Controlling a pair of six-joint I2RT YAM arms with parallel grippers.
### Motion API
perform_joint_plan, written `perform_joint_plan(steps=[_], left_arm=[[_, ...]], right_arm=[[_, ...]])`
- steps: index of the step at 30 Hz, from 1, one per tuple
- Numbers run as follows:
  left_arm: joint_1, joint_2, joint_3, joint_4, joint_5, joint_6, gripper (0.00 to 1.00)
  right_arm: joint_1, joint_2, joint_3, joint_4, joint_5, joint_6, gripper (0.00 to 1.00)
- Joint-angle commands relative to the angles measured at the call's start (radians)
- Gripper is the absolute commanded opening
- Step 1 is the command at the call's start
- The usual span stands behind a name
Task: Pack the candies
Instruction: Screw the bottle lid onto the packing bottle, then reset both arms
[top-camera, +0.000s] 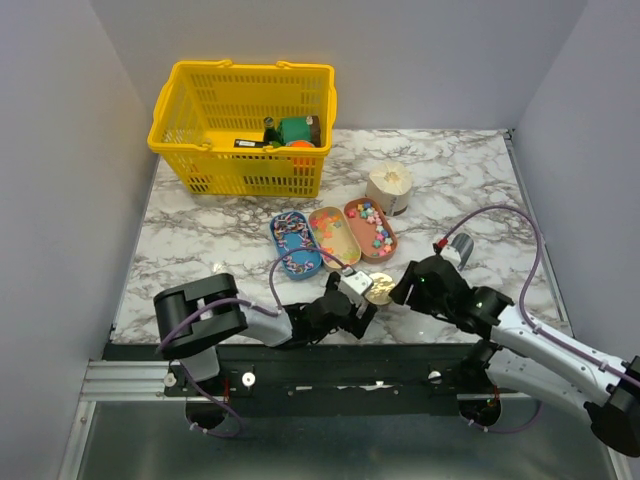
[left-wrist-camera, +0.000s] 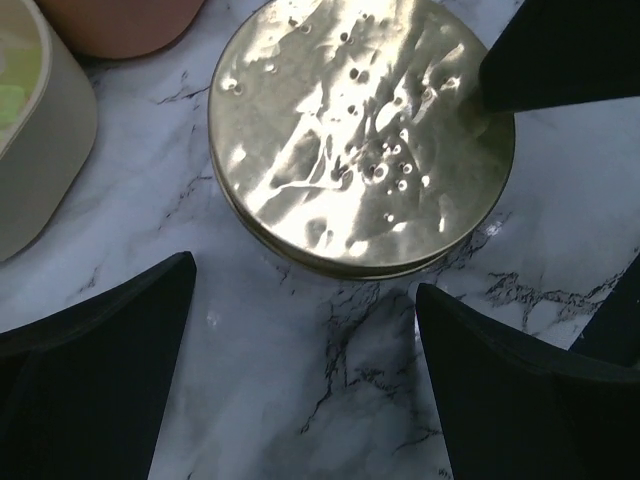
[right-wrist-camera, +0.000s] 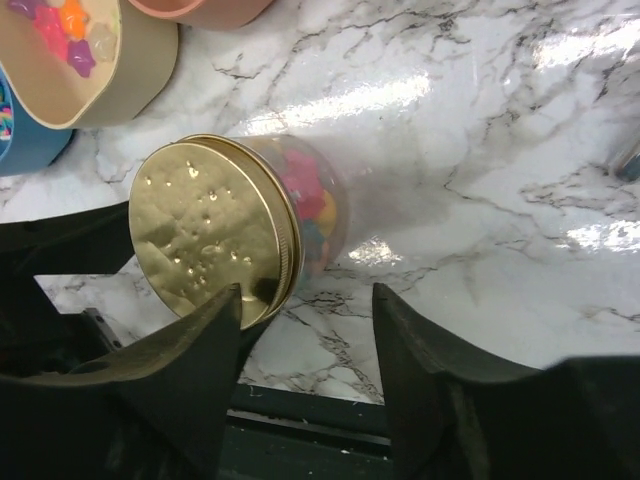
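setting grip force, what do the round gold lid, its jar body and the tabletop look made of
Round gold lid: probably thin metal, shiny, with mirror-like glare and small dents.
Clear jar body: transparent plastic or glass, cannot tell which; coloured candies show through.
White marbled tabletop: glossy, grey veining, bright reflections; stone or printed laminate, unclear.

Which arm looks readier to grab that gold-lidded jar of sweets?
Probably left: the left pincer, open, has the jar centred ahead of its gap. The right pincer sits off-centre, one finger against the lid.
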Motion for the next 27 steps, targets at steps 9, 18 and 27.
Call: perform_joint_plan(steps=[9, 18, 27], left_arm=[[-0.007, -0.356, 0.010, -0.590, -0.299, -0.188, 0.99], [0.016, -0.693, 0.071, -1.024, -0.605, -0.290, 0.99], [0.024, -0.817, 0.067, -1.130, -0.704, -0.305, 0.99]], right_arm=[[0.005, -0.106, 0.095, -0.146, 0.199, -0.123, 0.97], [0.004, -0.089, 0.093, -0.183, 0.258, -0.117, 1.00], [0.004, -0.076, 0.087, -0.186, 0.271, -0.096, 1.00]])
